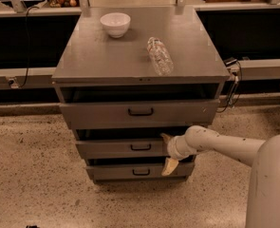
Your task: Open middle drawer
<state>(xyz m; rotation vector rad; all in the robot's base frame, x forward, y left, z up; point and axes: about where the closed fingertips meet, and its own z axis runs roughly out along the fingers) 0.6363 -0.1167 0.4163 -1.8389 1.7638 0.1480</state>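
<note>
The grey cabinet has three drawers stacked in its front. The middle drawer (125, 148) has a flat grey front with a small black pull handle (140, 147) at its centre, and it stands out slightly. My gripper (167, 152) is at the right part of this drawer's front, to the right of the handle. It is open: one tan fingertip (165, 137) is at the front's upper edge and the other sits below its lower edge. My white arm (225, 146) reaches in from the right.
The top drawer (139, 113), with the tallest front, is pulled out a little, and the bottom drawer (140, 171) is lowest. On the cabinet top (106, 56) stand a white bowl (115, 23) and a lying clear plastic bottle (159, 56). Speckled floor surrounds the cabinet, with counters behind.
</note>
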